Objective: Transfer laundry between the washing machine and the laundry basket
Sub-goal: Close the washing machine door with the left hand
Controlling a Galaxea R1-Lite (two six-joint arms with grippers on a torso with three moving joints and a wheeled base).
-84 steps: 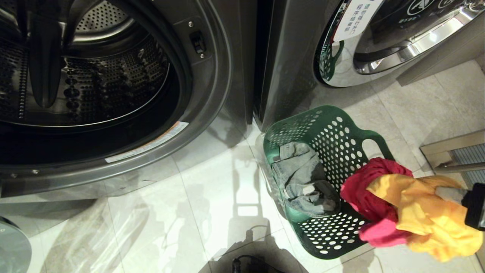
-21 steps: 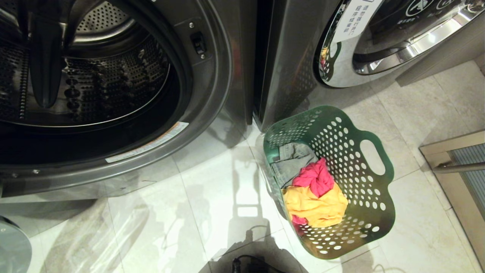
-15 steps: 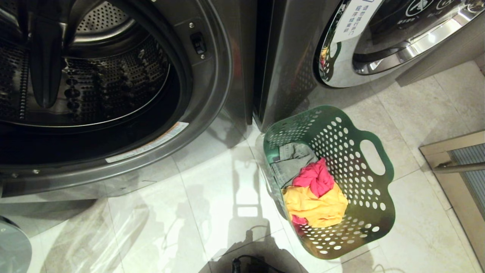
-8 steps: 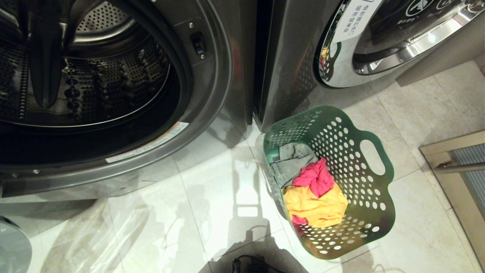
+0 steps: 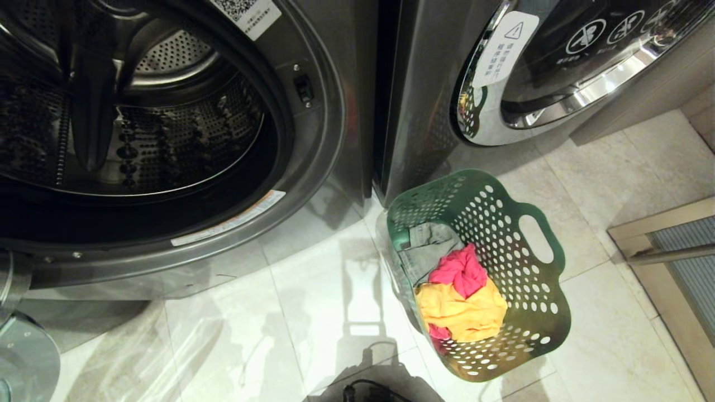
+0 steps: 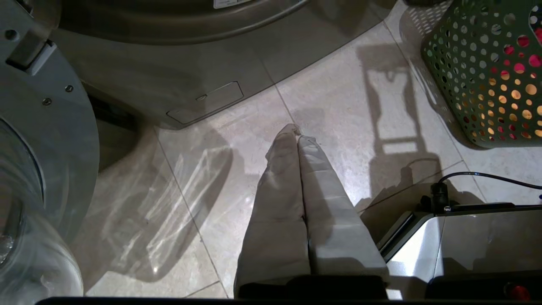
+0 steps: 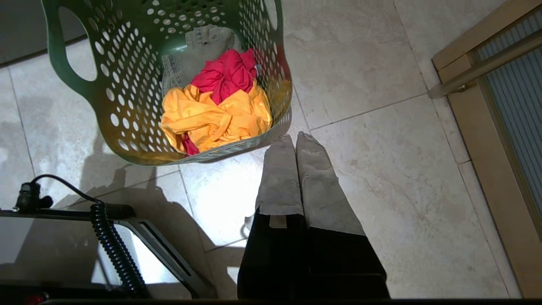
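Hanging pressed together and empty above the floor, the left end effector (image 6: 297,132) and right end effector (image 7: 294,140) are showing only in wrist views; beyond, lower right in the head view, the laundry (image 5: 461,304) is lying in the laundry basket (image 5: 539,282), the washing machine (image 5: 167,139) gaping upper left.

At upper left the drum mouth of the washing machine (image 5: 139,139) is unblocked. Bare floor (image 5: 313,312) is left at lower centre. At lower right the laundry basket (image 5: 536,312) is open-topped, its bottom covered by the laundry (image 5: 461,301).
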